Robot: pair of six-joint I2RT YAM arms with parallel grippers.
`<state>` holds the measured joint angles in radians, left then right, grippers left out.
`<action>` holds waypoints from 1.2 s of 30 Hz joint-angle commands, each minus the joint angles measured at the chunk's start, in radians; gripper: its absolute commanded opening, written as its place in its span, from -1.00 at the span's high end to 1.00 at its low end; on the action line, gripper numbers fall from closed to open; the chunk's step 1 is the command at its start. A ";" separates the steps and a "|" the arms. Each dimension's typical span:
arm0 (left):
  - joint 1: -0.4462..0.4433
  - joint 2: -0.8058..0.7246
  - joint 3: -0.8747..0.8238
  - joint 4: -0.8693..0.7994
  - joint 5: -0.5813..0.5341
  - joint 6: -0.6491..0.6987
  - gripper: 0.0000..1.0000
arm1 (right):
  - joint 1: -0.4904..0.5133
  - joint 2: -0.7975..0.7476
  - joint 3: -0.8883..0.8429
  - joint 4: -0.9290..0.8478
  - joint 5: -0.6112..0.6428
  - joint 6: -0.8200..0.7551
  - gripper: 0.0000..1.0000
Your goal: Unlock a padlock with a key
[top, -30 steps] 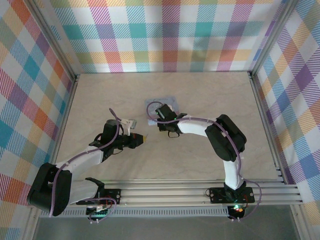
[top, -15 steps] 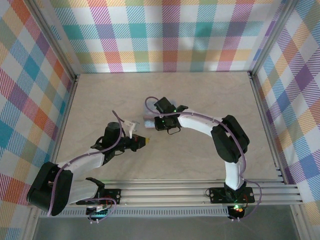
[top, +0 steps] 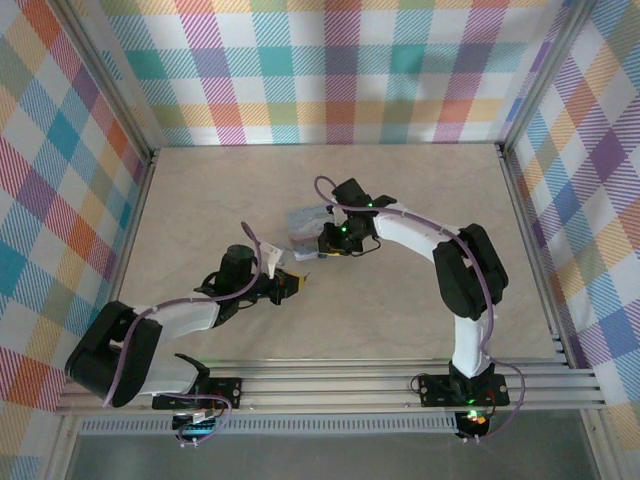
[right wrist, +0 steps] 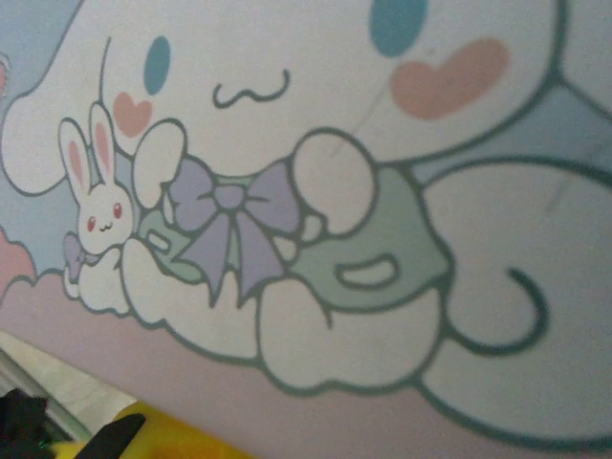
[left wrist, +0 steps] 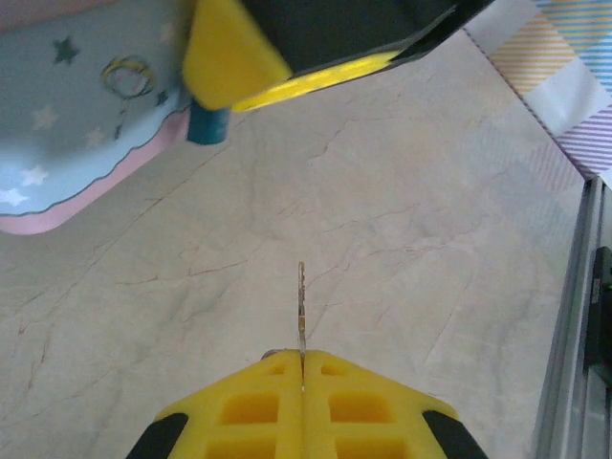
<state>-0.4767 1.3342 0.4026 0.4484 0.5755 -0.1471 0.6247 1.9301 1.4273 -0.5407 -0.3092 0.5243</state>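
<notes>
My left gripper (left wrist: pixel 302 356) is shut on the key (left wrist: pixel 300 311), a thin metal sliver pointing forward over the table. In the top view my left gripper (top: pixel 296 281) hovers just in front of the pastel tin box (top: pixel 306 221). My right gripper (top: pixel 322 243) is shut on the box's near edge and holds it tilted. The tiny teal padlock (left wrist: pixel 207 124) hangs at the edge of the tin box (left wrist: pixel 76 124), right under one of the right gripper's yellow fingers (left wrist: pixel 234 57), some way ahead of the key tip. The cartoon-printed lid (right wrist: pixel 325 191) sits close to the right wrist camera.
The pale marble-patterned table (top: pixel 420 180) has an aluminium rail (top: pixel 530 250) along its near edge and checked walls around it. A metal rail (left wrist: pixel 574 316) runs along the right of the left wrist view.
My right gripper has risen and turned with the tin box, tilting it. My left gripper has crept right toward the box with the key.
</notes>
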 commanded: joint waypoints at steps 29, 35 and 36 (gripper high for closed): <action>-0.006 0.219 -0.017 0.510 -0.019 -0.148 1.00 | -0.080 -0.085 0.021 -0.067 -0.281 0.093 1.00; -0.008 0.255 -0.006 0.531 0.002 -0.161 1.00 | -0.080 -0.096 0.013 -0.047 -0.286 0.116 1.00; -0.008 0.262 -0.004 0.537 0.007 -0.165 1.00 | -0.081 -0.097 0.013 -0.047 -0.287 0.116 1.00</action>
<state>-0.4774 1.5768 0.3931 0.9249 0.5552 -0.3004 0.5491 1.8870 1.4273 -0.6071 -0.5518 0.6258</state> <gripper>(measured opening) 0.041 0.200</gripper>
